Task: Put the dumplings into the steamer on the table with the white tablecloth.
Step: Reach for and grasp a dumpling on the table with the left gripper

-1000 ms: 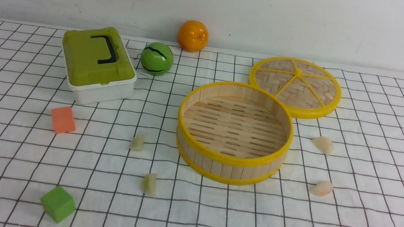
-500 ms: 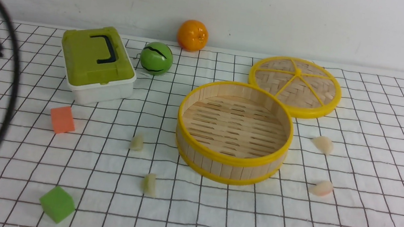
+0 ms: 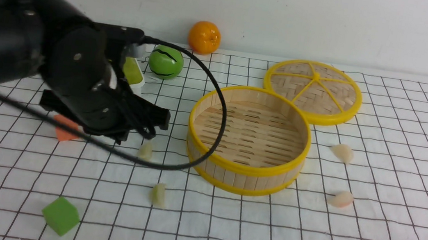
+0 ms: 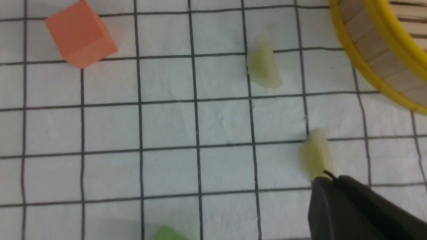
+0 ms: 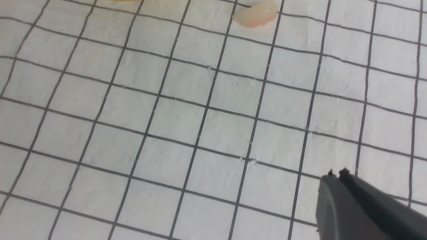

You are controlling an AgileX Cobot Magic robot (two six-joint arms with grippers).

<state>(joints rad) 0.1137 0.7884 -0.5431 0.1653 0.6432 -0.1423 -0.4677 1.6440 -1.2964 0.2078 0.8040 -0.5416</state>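
Two pale green dumplings [image 3: 145, 151] [image 3: 158, 194] lie on the table with the white tablecloth [image 3: 396, 181], left of the steamer [image 3: 244, 169]. Two whitish-pink dumplings [image 3: 343, 152] [image 3: 341, 199] lie to its right. The steamer holds nothing. My left gripper [image 3: 157, 123] hangs shut and empty above the green pair. In the left wrist view its tips [image 4: 328, 178] show just short of one green dumpling [image 4: 315, 156], with the other [image 4: 263, 65] nearer the steamer rim [image 4: 377, 50]. My right gripper [image 5: 335, 175] is shut and empty over bare cloth, a pink dumpling [image 5: 256, 14] well ahead of it.
The woven lid [image 3: 313, 89] lies behind the steamer on the right. An orange [image 3: 204, 37] and a green ball [image 3: 165, 62] sit at the back. A green-lidded box [image 3: 133, 72] is mostly hidden and an orange cube [image 3: 63, 133] partly hidden by my left arm. A green cube [image 3: 61, 214] rests front left.
My left arm has swung in from the left and now covers the green box. A sliver of the right gripper has appeared at the bottom right corner. Nothing on the table has moved.
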